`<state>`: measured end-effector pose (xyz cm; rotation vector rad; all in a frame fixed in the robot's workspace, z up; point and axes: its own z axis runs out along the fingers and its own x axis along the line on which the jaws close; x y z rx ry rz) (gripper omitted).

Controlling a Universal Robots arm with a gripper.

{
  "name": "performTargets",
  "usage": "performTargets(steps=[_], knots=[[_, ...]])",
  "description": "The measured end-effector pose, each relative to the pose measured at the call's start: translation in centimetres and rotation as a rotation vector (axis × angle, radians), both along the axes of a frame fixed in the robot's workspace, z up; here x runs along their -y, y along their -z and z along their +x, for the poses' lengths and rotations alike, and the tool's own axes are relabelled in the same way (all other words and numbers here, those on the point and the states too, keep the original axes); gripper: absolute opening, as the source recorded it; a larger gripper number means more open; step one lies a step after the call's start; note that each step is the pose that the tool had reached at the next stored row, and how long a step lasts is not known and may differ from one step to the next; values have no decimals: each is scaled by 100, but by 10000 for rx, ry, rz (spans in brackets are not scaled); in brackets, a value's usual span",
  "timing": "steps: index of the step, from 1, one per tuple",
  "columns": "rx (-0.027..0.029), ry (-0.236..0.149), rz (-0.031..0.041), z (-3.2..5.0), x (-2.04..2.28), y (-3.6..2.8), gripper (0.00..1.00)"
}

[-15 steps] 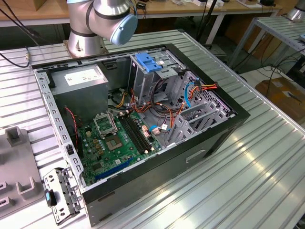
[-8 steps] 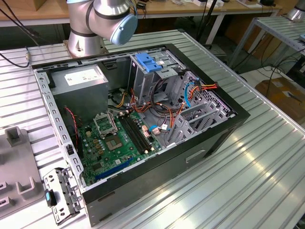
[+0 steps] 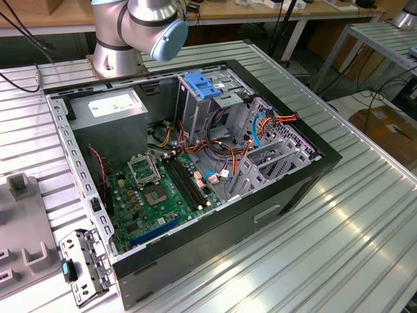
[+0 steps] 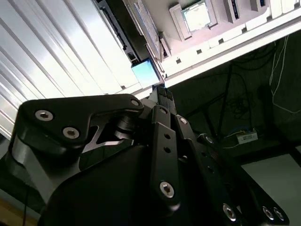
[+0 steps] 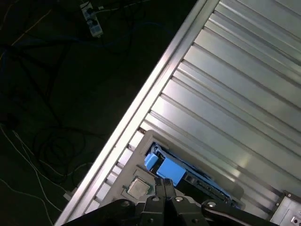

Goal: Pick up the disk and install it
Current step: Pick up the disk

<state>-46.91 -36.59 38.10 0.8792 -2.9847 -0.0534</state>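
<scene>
The tool (image 5: 164, 181) is closed, fingertips pressed together, and points at the disk (image 5: 167, 168). The disk's blue bracket shows in a grey holder (image 5: 197, 165) beside a processor chip (image 5: 138, 187), near the ribbed surface's (image 5: 235, 94) edge.

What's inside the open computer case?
A green motherboard, a grey power supply, loose cables and a metal drive cage with a blue latch. The cables cover whatever lies beneath them.

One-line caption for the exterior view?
Open computer case on slatted metal table, motherboard exposed, blue latch plate atop drive cage, arm base behind.
</scene>
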Motion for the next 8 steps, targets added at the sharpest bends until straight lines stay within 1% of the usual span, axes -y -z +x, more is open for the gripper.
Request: performTargets(steps=[2,4,8], knots=[[1,-340,0,0,0,0,11],[0,-563,0,0,0,0,11],[1,-1407,0,0,0,0,11]])
